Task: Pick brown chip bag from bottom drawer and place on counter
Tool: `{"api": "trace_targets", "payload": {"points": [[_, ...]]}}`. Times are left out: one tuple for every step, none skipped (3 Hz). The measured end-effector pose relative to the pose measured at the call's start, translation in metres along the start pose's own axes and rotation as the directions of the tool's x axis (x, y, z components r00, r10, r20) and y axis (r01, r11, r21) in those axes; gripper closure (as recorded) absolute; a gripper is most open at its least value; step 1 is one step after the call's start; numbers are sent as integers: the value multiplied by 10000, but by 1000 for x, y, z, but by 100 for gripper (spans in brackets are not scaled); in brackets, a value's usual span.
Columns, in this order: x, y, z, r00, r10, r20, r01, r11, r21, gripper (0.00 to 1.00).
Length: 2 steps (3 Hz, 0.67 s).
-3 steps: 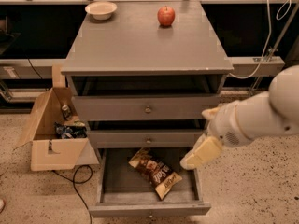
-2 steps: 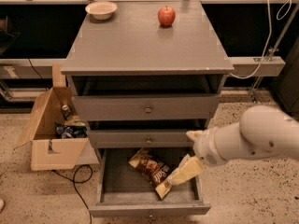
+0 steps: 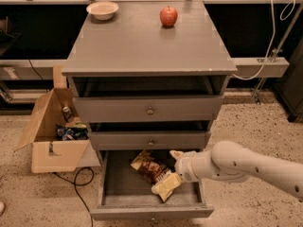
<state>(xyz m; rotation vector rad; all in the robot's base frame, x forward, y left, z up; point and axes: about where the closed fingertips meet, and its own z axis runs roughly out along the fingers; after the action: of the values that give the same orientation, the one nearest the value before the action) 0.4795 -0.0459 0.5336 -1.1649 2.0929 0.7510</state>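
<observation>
The brown chip bag (image 3: pixel 149 166) lies tilted in the pulled-out bottom drawer (image 3: pixel 120 190), near its middle. The gripper (image 3: pixel 166 186) sits over the bag's 5 o'clock end; it is open. On the counter (image 3: pixel 142 46), an apple (image 3: pixel 168 16) sits at 1 o'clock.

Robot lab: gripper (image 3: pixel 165 187) over bottom drawer (image 3: pixel 151 213), cable (image 3: pixel 77 182) on speckled floor (image 3: pixel 258 126)

The brown chip bag (image 3: pixel 147 166) lies slanted in the open bottom drawer (image 3: pixel 118 189), just up-left of the gripper (image 3: pixel 165 187). The counter (image 3: pixel 142 44) is high above.
</observation>
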Motion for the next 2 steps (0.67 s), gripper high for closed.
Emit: {"api": "trace_targets", "payload": {"points": [[0,0,0,10000,0,0,0,10000,0,0],[8,-7,8,9999,-14,124,14,10000,41,0]]}}
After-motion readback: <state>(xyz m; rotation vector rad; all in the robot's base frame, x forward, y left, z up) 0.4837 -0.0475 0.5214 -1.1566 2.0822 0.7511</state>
